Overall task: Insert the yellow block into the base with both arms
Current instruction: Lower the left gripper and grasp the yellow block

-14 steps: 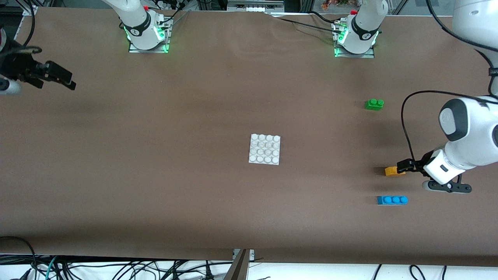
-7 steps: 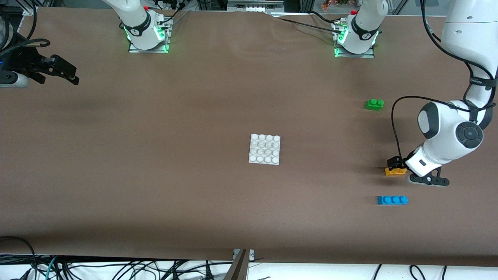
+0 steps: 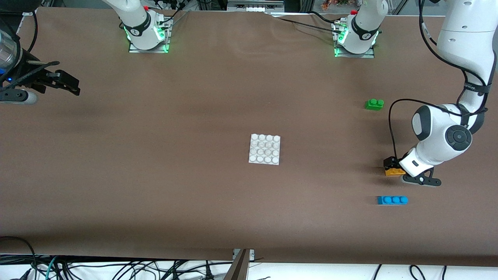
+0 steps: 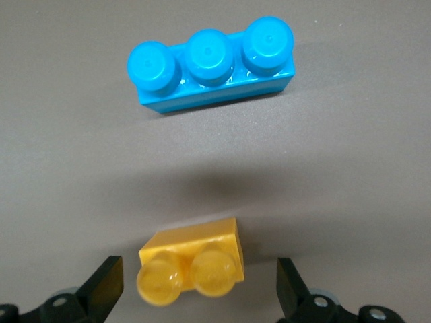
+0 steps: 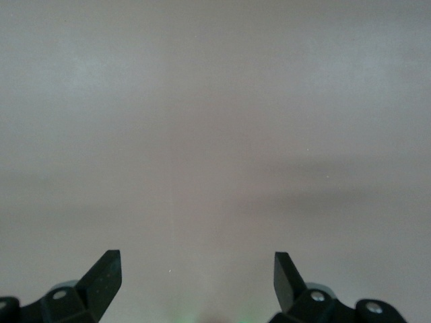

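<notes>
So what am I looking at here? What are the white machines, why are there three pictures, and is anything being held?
These are two robot arms bolted along one table edge, each ending in a two-finger gripper. The big picture comes from a high camera facing them; each small picture comes from a camera on one arm's wrist.

On the brown table lie a white studded base in the middle and, toward the left arm's end, a green brick, the yellow block and a blue brick.

The left gripper is down over the yellow block, fingers open on either side, not gripping it. The right gripper waits open over bare table at its own end. Nothing is held.
</notes>
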Tool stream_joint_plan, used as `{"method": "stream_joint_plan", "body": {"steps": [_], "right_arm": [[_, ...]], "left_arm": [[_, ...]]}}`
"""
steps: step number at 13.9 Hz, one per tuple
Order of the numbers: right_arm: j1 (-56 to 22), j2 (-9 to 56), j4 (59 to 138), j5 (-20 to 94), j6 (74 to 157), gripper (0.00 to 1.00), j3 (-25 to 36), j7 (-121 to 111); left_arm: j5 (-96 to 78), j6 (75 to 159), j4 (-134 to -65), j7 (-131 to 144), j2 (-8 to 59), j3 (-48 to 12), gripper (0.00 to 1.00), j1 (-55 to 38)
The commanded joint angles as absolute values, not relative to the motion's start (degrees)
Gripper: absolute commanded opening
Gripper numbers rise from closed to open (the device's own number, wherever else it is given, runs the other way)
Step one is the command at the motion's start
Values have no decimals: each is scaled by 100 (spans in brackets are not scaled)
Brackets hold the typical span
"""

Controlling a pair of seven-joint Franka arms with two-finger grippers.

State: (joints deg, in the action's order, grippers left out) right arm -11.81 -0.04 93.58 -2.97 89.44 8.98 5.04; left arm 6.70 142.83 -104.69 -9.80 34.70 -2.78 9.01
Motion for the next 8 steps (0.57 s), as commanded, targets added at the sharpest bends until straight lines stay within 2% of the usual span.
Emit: {"method": "stream_joint_plan", "body": {"steps": [1,4,5,6,7,8], "right_arm": [[-1134,87,9167,-422,8912,100,844,659],[-1151,53,9158,-369,8903,100,818,677],[-1204,44,9158,-369,8903,100,730,685],[-1256,35,9158,-378,8903,100,608,703],[-1274,35,9115,-413,8903,100,528,834],[-1274,44,9036,-413,8903,100,484,905]], "left_arm": [[738,14475,-10459,-949,3586,-273,100,958],[729,14484,-10468,-792,3691,-272,100,967],[729,14476,-10468,-721,3700,-272,96,967],[729,14467,-10476,-721,3700,-272,80,967],[729,14423,-10468,-738,3718,-272,52,967],[729,14423,-10468,-738,3718,-272,33,958]]}}
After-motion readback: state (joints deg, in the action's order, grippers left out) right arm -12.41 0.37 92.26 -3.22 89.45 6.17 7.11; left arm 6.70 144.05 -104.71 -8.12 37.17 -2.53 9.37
